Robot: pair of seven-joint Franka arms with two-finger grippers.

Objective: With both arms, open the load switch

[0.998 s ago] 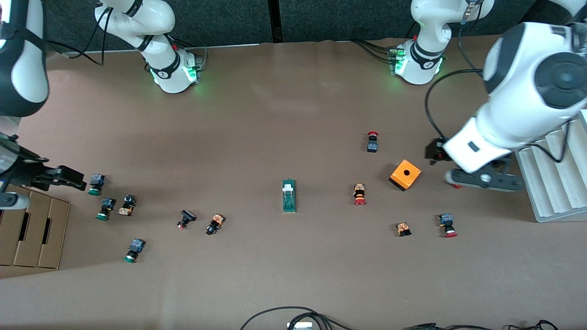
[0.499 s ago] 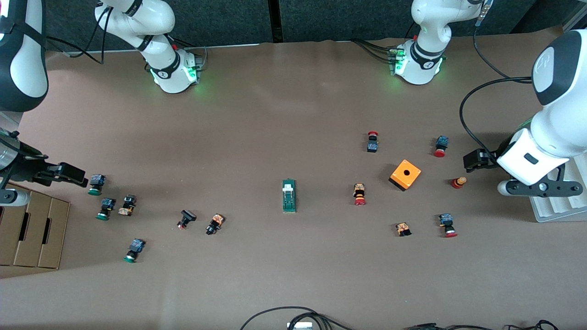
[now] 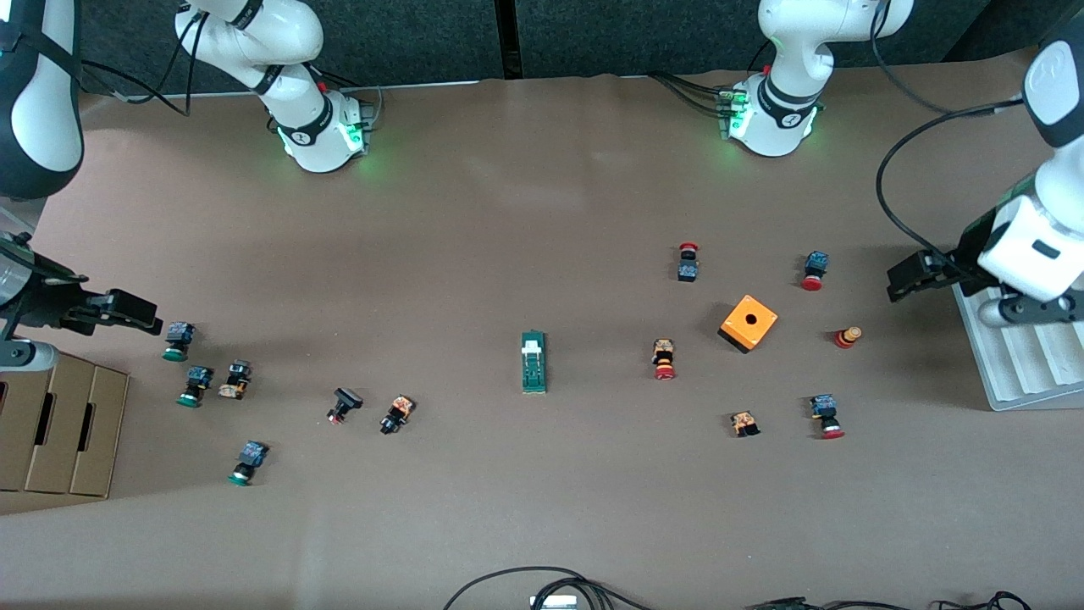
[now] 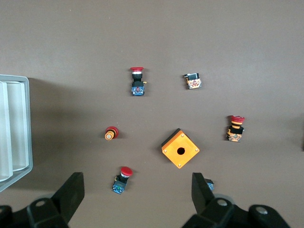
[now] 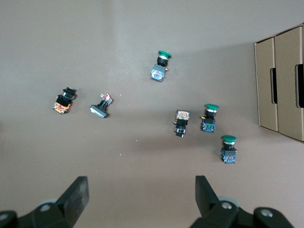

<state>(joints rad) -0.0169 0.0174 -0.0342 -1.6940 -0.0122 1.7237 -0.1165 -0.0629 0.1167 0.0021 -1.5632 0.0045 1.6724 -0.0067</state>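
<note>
Brown bench, load switch [image 3: 533, 363] untouched at its middle, both grippers apart and empty.
Front view: the switch lies flat, its long axis running from the robots' bases toward the camera, white sliding piece [image 3: 532, 345] at the end nearer the bases; the left gripper [image 3: 910, 276] hangs by the grey ribbed tray [image 3: 1025, 360], the right gripper [image 3: 118, 312] by the cardboard box [image 3: 59, 424], both arms cut off by the frame edges. Left wrist view: fingers [image 4: 71, 195] spread wide over an orange cube [image 4: 180, 148] and red-capped buttons [image 4: 122, 178]; the switch is out of frame. Right wrist view: fingers [image 5: 78, 194] likewise spread over green-capped buttons [image 5: 228, 148]; again no switch in frame.
</note>
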